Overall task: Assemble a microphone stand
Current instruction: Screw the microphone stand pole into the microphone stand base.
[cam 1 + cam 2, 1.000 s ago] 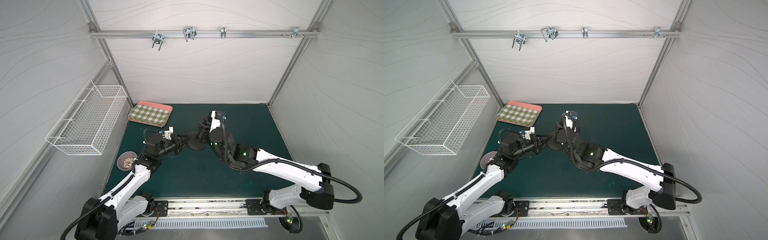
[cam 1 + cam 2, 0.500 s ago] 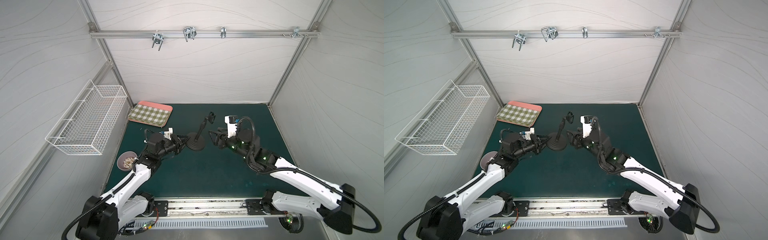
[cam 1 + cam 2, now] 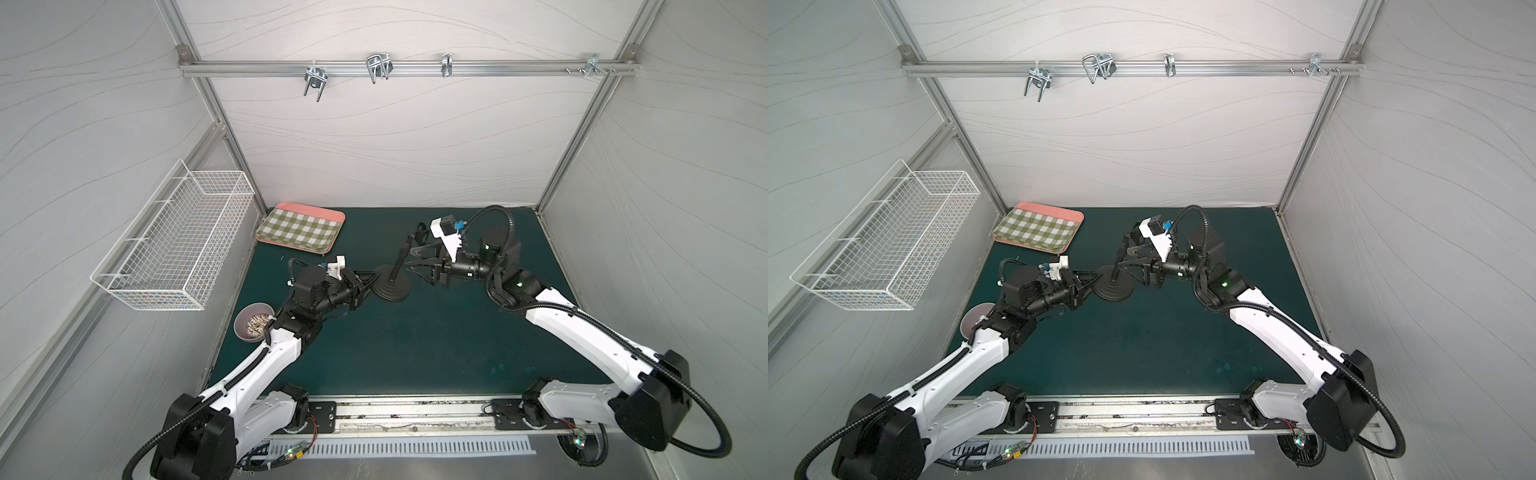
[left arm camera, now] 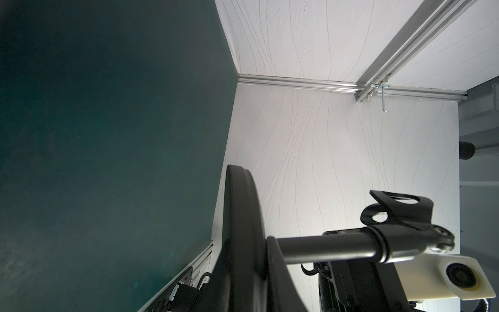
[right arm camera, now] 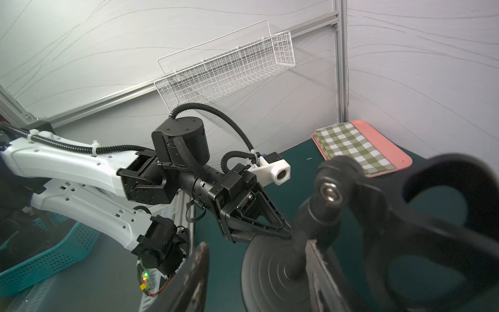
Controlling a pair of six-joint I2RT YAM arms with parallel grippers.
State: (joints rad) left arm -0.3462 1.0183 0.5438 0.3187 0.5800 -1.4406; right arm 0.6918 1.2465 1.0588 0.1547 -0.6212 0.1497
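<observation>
**Top views.** Microphone stand (image 3: 395, 275), one, matte black, near the middle of the green mat (image 3: 415, 353). Its domed base (image 3: 390, 293) rests on the mat, the rod (image 3: 400, 258) stands in the base's centre, and the clip (image 3: 419, 233) is at the top. Left gripper (image 3: 369, 280): jaws pinched on the base's rim, on the side toward its own arm. Right gripper (image 3: 411, 259): jaws parted, fingertips just beside the rod (contact not discernible). All of this shows in both top views. Checked tray (image 3: 300, 228) in the far left corner, wire basket (image 3: 178, 245) on the left wall, grey bowl (image 3: 254, 326) at the mat's left edge.

**Left wrist view.** Base (image 4: 240, 229) edge-on and close, with rod (image 4: 324, 247) and clip (image 4: 399, 210) beyond it.

**Right wrist view.** The right gripper's two fingers (image 5: 198, 267) stand apart, with the base and lower rod between them and one finger close against the rod. Left gripper (image 5: 286, 233) is closed to a point on the base's rim.
</observation>
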